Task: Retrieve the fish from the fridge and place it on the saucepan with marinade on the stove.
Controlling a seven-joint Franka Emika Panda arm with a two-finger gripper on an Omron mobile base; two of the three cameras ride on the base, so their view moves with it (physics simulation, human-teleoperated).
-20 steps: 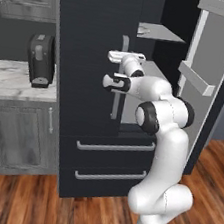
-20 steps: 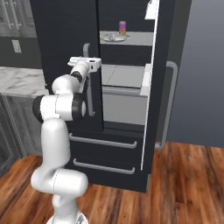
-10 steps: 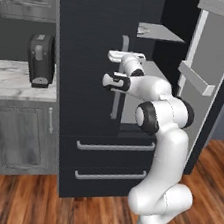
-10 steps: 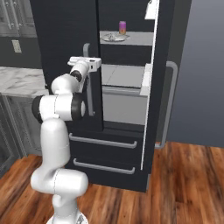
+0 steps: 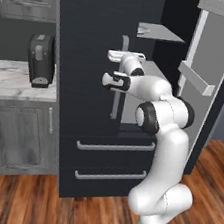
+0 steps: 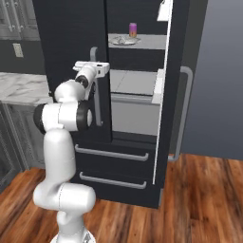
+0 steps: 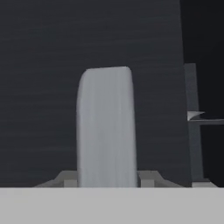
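Observation:
The fridge (image 5: 93, 41) has its left door closed and its right door (image 6: 163, 95) swung open. My gripper (image 5: 123, 60) (image 6: 94, 70) is at the left door's grey bar handle (image 5: 116, 102) (image 6: 97, 109), near its upper end. In the hand view the handle (image 7: 105, 127) stands between my fingertips (image 7: 148, 177), which sit against both its sides, so my gripper (image 7: 107, 180) is shut on it. On the open upper shelf (image 6: 147, 43) lies the fish (image 6: 124, 41), a small pale piece. The saucepan and the stove are out of view.
A small pink-and-yellow cylinder (image 6: 133, 29) stands behind the fish. Left of the fridge a marble counter (image 5: 9, 82) carries a dark coffee machine above grey cabinets (image 5: 19, 136). Two drawers (image 5: 112, 159) sit below the doors. The open door's shelves (image 5: 197, 78) jut out at right.
The jaws have closed in on the left door handle. The arm, the doors and the things on the shelf have stayed where they were.

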